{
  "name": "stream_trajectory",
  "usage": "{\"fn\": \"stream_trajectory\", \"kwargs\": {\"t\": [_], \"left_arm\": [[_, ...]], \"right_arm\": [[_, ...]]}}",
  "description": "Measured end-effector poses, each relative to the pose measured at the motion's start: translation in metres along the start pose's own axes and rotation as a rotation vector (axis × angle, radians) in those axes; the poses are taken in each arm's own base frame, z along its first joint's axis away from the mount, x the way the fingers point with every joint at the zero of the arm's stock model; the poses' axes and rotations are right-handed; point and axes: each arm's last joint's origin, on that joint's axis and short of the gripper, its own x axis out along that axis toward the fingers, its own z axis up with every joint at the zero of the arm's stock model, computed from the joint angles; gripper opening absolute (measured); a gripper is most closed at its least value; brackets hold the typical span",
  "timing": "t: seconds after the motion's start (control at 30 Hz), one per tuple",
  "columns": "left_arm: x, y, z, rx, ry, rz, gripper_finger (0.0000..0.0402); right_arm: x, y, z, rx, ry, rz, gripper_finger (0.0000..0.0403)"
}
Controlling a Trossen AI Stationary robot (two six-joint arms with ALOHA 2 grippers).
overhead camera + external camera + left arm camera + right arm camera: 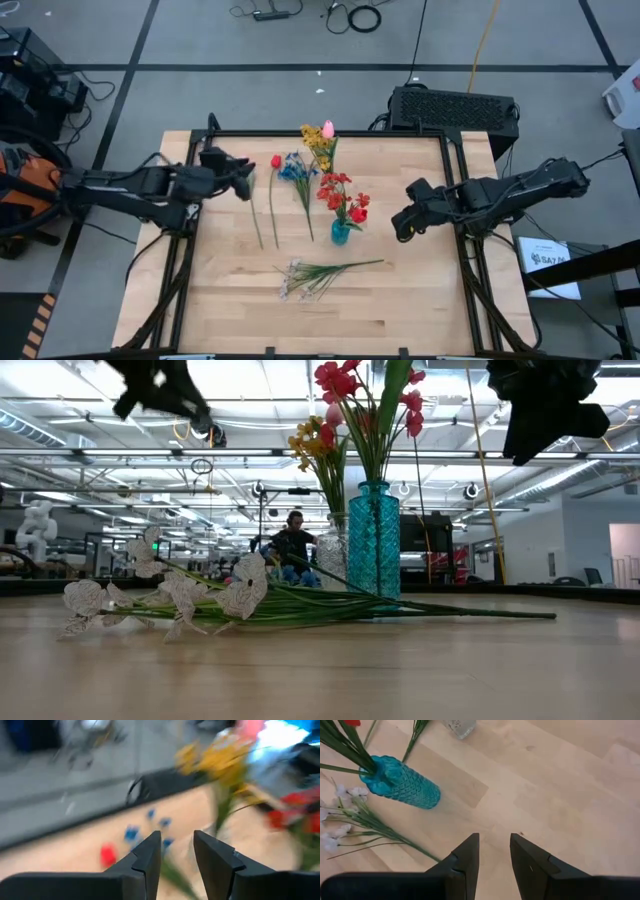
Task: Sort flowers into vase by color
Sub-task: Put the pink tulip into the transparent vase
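Note:
A teal glass vase [340, 233] [402, 785] stands upright mid-table with red sprays [342, 196] in it. Behind it a clear vase [335, 555] holds yellow sprays [318, 140] and a pink tulip [328, 129]. A red tulip [276, 161] and a blue spray [294, 168] lie flat on the table left of the teal vase. A white spray [310, 275] [180, 595] lies flat nearer the front edge. My left gripper [245, 186] [177, 837] hovers open left of the red tulip. My right gripper [398, 226] [494, 840] hovers open right of the teal vase, pointing down at bare wood.
A black box [455, 108] sits behind the table's far right edge. Bare wood lies along the table's near edge [330, 335] and at its right side. A person [293, 545] sits far off in the room beyond the table.

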Motion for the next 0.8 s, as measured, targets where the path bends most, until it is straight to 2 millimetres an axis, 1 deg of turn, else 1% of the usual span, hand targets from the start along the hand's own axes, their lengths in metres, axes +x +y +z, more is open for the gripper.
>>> {"fn": "stream_trajectory", "kwargs": {"t": [0.13, 0.23, 0.37, 0.57, 0.67, 0.8], "left_arm": [[0.030, 0.011, -0.012, -0.098, 0.176, 0.141, 0.0122], [0.055, 0.021, -0.014, -0.190, 0.298, 0.197, 0.0122], [0.082, 0.040, -0.018, -0.233, 0.410, 0.314, 0.0122], [0.107, 0.064, -0.029, -0.295, 0.622, 0.437, 0.0122], [0.117, 0.070, -0.037, -0.324, 0.723, 0.464, 0.0122], [0.132, 0.074, -0.050, -0.317, 0.809, 0.514, 0.0122]], "right_arm": [[0.000, -0.002, 0.001, -0.029, -0.032, -0.026, 0.0102], [0.000, -0.002, 0.002, -0.039, -0.068, -0.041, 0.0102], [0.000, -0.002, 0.002, -0.048, -0.090, -0.051, 0.0102], [0.000, -0.002, 0.002, -0.054, -0.091, -0.051, 0.0102], [0.000, -0.002, 0.002, -0.055, -0.091, -0.051, 0.0102], [0.000, -0.002, 0.002, -0.059, -0.091, -0.051, 0.0102]]}}
